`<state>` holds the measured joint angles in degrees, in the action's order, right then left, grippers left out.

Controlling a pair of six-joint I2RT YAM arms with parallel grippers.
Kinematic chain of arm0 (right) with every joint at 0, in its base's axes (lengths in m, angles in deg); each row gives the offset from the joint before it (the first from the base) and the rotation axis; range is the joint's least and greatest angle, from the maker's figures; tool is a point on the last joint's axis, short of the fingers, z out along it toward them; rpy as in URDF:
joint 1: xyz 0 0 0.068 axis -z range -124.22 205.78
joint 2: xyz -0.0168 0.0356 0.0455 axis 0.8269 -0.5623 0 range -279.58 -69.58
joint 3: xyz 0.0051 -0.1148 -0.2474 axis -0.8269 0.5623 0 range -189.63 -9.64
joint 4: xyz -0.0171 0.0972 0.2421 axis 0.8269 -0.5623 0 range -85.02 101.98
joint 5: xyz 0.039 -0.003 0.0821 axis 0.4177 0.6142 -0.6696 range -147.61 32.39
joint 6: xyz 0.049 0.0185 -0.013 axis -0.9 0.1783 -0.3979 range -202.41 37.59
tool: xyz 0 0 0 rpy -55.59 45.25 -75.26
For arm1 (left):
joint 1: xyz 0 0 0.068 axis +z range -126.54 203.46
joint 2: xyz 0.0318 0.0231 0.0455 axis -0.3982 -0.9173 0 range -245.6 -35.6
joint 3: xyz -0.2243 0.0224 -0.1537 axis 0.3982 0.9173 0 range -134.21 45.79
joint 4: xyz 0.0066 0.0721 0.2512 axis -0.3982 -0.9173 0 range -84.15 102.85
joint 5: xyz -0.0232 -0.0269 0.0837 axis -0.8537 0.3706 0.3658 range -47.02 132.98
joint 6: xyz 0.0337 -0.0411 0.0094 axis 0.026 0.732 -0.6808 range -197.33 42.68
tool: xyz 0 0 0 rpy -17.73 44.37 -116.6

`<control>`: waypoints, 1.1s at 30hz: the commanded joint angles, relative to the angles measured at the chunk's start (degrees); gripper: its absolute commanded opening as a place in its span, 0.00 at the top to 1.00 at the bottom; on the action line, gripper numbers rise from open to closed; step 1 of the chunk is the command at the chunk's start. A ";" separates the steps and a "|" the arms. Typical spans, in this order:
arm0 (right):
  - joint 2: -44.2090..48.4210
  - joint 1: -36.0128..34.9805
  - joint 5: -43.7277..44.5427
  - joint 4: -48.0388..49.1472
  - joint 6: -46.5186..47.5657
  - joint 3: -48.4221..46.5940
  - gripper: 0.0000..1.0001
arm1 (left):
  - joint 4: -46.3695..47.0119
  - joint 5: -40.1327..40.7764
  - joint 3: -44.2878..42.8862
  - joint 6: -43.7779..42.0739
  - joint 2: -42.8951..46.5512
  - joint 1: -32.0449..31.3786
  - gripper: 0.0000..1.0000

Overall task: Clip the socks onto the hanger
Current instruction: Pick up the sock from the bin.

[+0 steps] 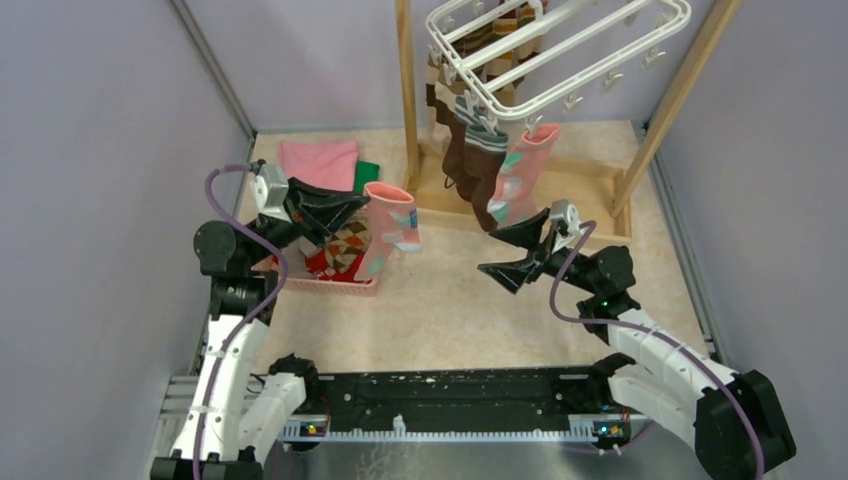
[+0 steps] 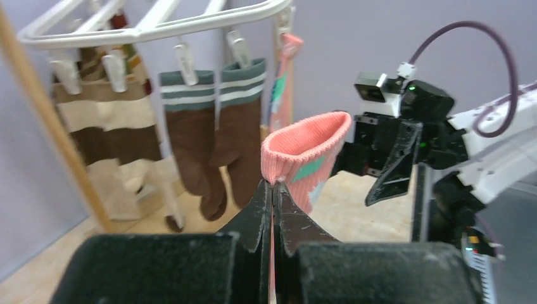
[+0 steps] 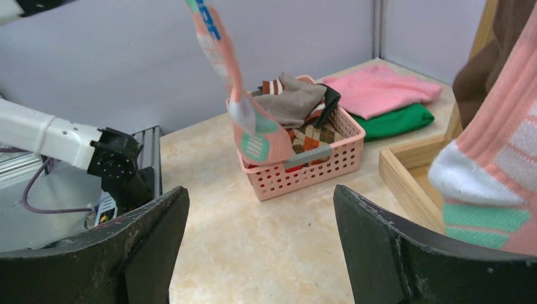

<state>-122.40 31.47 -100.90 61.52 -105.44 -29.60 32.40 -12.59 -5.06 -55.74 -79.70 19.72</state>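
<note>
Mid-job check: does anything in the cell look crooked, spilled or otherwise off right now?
Nothing is spilled or damaged. The hanger looks tilted in the top view: the clipped socks bunch at its left end, while the clips at its right end hang empty. The tilt may just be the camera angle.

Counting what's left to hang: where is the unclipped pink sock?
Top view, left of centre: the pink sock dangles from the shut left gripper by the pink basket's right end, apart from the hanger.
</note>
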 commanded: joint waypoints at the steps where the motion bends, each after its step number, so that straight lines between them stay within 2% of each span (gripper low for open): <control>1: 3.42 -1.61 -2.34 1.78 3.57 -3.16 0.17 | 24.42 -8.12 3.45 17.61 -3.76 -1.62 1.00; 3: 4.50 -2.14 -3.01 1.88 3.84 -3.61 0.17 | 25.50 -8.20 4.47 16.64 -5.40 -5.59 1.00; 7: 5.01 -3.62 -4.12 1.65 4.12 -5.24 0.17 | 23.09 -5.77 6.31 7.41 -8.14 -15.68 1.00; 9: 4.78 -4.90 -4.41 1.61 4.27 -6.05 0.17 | 21.82 -5.55 6.62 3.24 -9.70 -18.76 1.00; 16: 2.98 -9.76 -2.64 -2.58 8.52 -8.73 0.18 | 23.65 -7.38 7.61 0.49 -15.15 -21.26 1.00; 24: 2.37 -9.92 0.81 -3.58 11.33 -10.31 0.22 | 24.03 -9.56 8.33 0.13 -17.07 -22.33 1.00; 30: 1.25 -9.94 -1.21 -1.46 9.89 -10.25 0.43 | 23.44 -9.77 8.55 -0.38 -17.85 -22.44 1.00; 31: 1.51 -9.93 -1.27 -1.40 10.09 -10.09 0.49 | 23.32 -9.55 8.65 -0.54 -17.85 -22.41 1.00; 33: 2.23 -9.91 -1.11 -1.44 10.50 -9.72 0.74 | 22.82 -8.61 8.79 -0.81 -17.86 -22.46 1.00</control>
<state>-121.26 22.13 -101.34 57.39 -95.71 -37.49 52.33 -20.70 3.27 -54.63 -97.40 -2.51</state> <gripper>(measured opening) 0.442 0.006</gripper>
